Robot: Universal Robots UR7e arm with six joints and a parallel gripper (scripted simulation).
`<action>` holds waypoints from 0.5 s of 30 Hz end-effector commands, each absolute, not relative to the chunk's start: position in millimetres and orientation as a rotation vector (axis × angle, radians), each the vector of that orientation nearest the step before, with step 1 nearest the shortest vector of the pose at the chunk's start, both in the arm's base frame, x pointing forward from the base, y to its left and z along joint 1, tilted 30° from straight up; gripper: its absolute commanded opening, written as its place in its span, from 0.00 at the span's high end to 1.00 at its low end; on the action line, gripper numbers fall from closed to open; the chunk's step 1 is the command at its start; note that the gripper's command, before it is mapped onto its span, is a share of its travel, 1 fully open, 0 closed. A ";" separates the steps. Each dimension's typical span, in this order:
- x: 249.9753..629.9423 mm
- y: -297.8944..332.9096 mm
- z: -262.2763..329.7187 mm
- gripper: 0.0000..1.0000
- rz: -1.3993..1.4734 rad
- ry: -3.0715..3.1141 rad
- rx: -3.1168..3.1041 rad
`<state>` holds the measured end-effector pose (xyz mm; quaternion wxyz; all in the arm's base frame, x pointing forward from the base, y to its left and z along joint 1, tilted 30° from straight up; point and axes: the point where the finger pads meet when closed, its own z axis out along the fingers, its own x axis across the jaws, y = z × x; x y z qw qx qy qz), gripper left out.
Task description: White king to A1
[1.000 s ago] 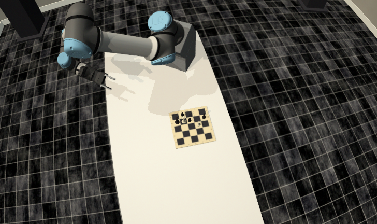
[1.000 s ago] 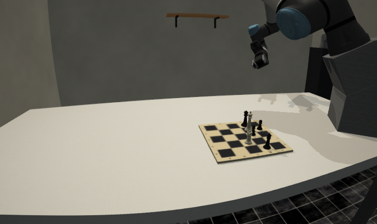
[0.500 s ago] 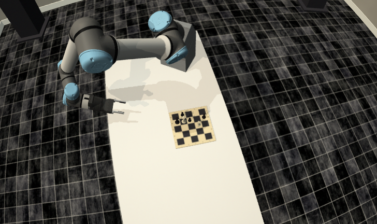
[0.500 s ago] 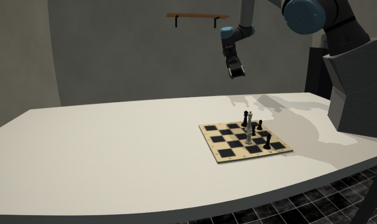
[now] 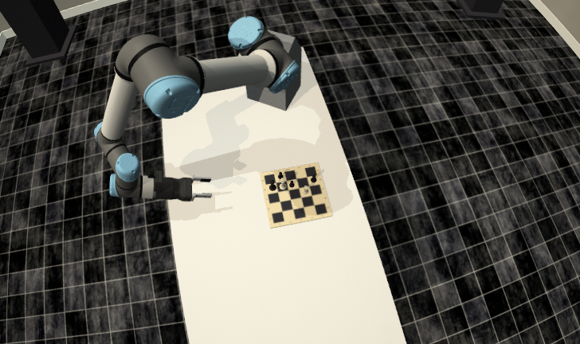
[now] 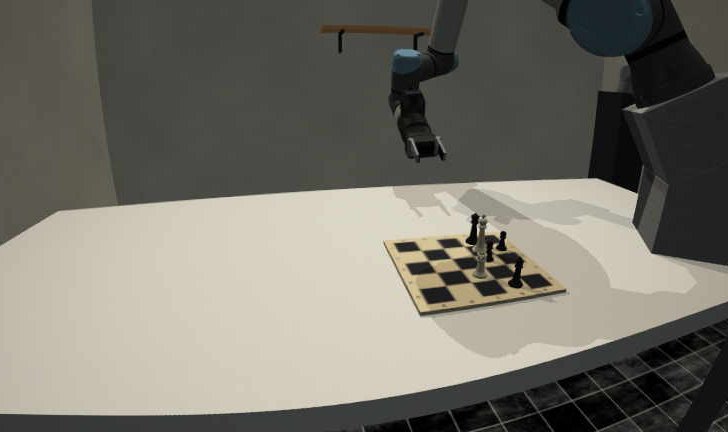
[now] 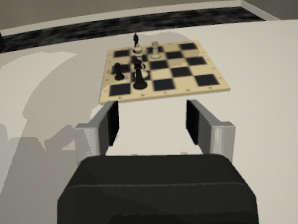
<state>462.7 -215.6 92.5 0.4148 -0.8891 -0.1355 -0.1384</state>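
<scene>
The small chessboard (image 5: 296,194) lies on the white table, also in the exterior view (image 6: 471,271) and the wrist view (image 7: 162,71). Two white pieces stand on it among several black ones. The taller white piece (image 6: 482,232), which looks like the white king, is at the far side next to a black piece (image 6: 473,228). The shorter white piece (image 6: 480,265) is nearer the middle. All pieces stand upright. My gripper (image 5: 208,187) is open and empty. It hovers high above the table's edge, well to the left of the board, and also shows in the exterior view (image 6: 427,155).
The arm's grey base block (image 5: 279,76) stands at the table's far end. A wooden wall shelf (image 6: 376,31) hangs behind the arm. Dark pillars (image 5: 35,25) stand on the floor beyond the table.
</scene>
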 end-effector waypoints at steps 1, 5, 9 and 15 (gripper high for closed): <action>480.1 -197.3 95.9 0.00 -0.358 -0.431 -2.245; 483.8 -193.1 96.6 0.00 -0.360 -0.451 -2.247; 488.0 -188.2 97.4 0.00 -0.363 -0.474 -2.248; 489.3 -186.6 97.6 0.00 -0.364 -0.481 -2.249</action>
